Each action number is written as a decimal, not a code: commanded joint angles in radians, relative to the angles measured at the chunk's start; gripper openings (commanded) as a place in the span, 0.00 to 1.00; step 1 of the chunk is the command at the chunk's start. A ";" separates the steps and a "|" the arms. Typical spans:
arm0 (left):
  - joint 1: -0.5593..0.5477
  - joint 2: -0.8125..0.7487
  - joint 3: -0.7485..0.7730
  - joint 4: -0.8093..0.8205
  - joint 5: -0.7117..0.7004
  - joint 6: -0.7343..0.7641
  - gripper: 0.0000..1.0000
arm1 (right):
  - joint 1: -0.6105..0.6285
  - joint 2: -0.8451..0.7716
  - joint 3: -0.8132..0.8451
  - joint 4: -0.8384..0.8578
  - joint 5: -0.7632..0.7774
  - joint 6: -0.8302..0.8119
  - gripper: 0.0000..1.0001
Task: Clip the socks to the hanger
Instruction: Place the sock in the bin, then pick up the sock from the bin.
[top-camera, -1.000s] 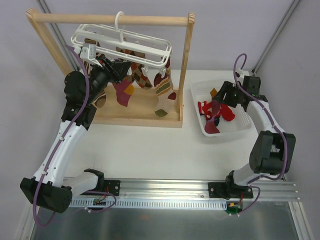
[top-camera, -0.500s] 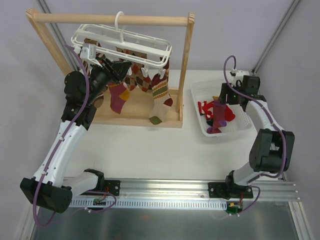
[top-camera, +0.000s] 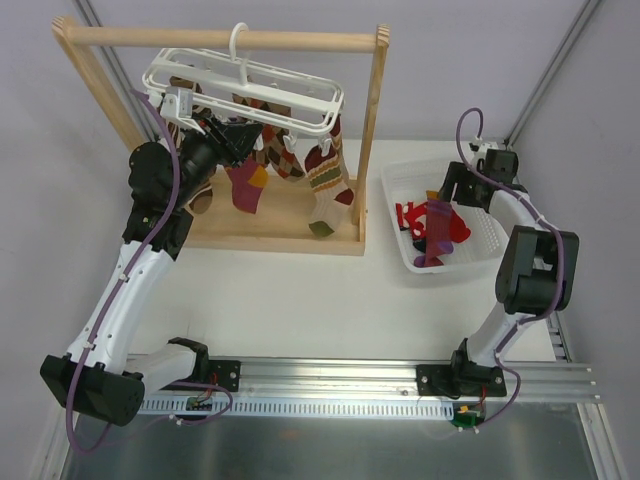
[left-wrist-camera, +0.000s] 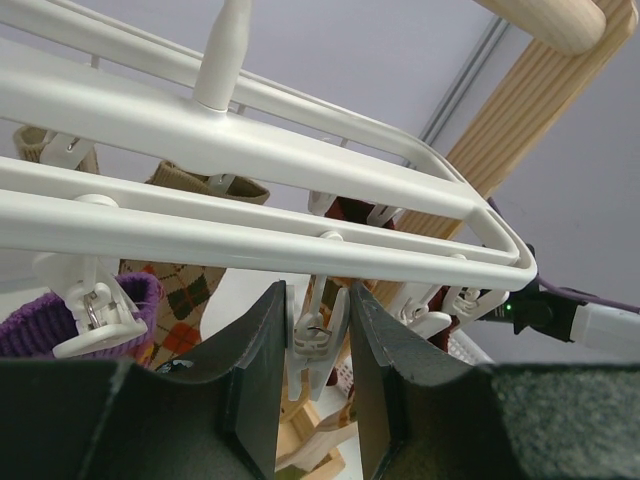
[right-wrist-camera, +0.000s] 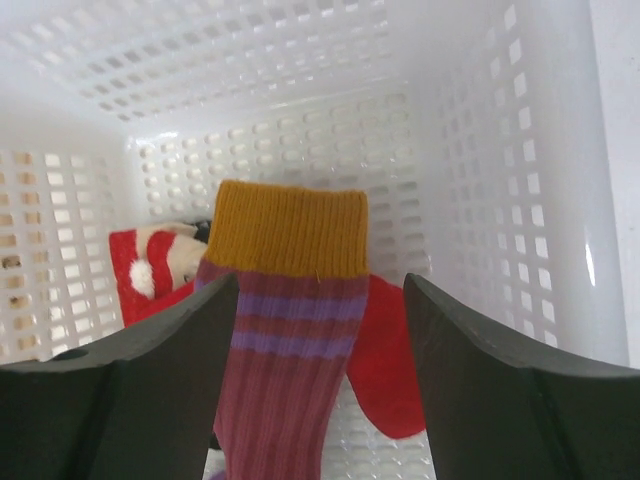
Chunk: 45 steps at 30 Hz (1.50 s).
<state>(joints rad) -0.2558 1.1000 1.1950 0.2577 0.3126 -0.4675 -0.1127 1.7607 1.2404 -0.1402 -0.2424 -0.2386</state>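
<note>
About halfway, by the look of it: several socks hang clipped under the white hanger on the wooden rack. The left end effector is clenched on a free clip. The right end effector is released, its fingers wide apart either side of a purple striped sock in the basket, beside red socks not yet hung.

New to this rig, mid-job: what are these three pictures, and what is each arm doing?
The left arm and right arm are white robot arms bolted at the table's near edge. The wide picture looks down from above and behind them; the other two come from wrist cameras. A wooden rack holds a white hanger with socks clipped on. The left gripper is shut on a clip under the hanger. The right gripper is open in the basket, straddling a striped sock beside a red sock; it grips nothing.
</note>
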 joint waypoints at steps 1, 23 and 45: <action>-0.007 0.014 -0.003 0.000 0.011 0.030 0.10 | -0.008 0.034 0.059 0.094 -0.083 0.093 0.71; -0.005 0.026 -0.005 0.000 0.002 0.043 0.10 | 0.195 0.161 0.222 -0.105 0.293 -0.199 0.64; -0.005 0.004 -0.015 0.012 0.023 0.015 0.10 | 0.185 -0.292 -0.024 -0.027 0.081 0.027 0.01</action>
<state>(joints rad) -0.2558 1.1198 1.1950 0.2722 0.3058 -0.4557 0.0807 1.6192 1.2671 -0.2279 -0.0147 -0.3164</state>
